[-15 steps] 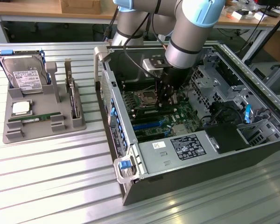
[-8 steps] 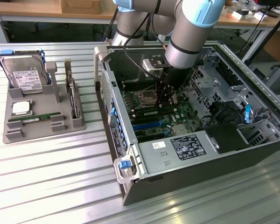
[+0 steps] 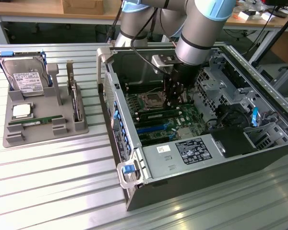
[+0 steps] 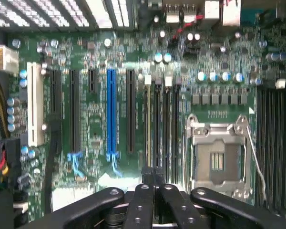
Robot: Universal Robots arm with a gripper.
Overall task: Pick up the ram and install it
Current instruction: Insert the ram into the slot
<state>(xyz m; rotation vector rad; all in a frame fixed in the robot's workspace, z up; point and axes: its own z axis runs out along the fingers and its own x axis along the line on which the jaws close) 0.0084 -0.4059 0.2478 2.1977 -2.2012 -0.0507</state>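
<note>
The gripper (image 4: 152, 177) is reaching down inside the open computer case (image 3: 259, 143), its fingers (image 4: 144, 191) pressing together with nothing between them. It is hovering just over the motherboard (image 4: 95, 124), beside the empty processor socket (image 4: 218, 160). The ram (image 3: 161, 115) is sitting seated on edge in a memory slot (image 4: 148, 126) directly under the fingertips. On the bench (image 3: 53, 182), toward the exterior view's left, a grey holder tray (image 3: 79, 127) is carrying a hard drive (image 3: 25, 76), a processor chip (image 3: 21, 111) and another green memory strip (image 3: 36, 121).
</note>
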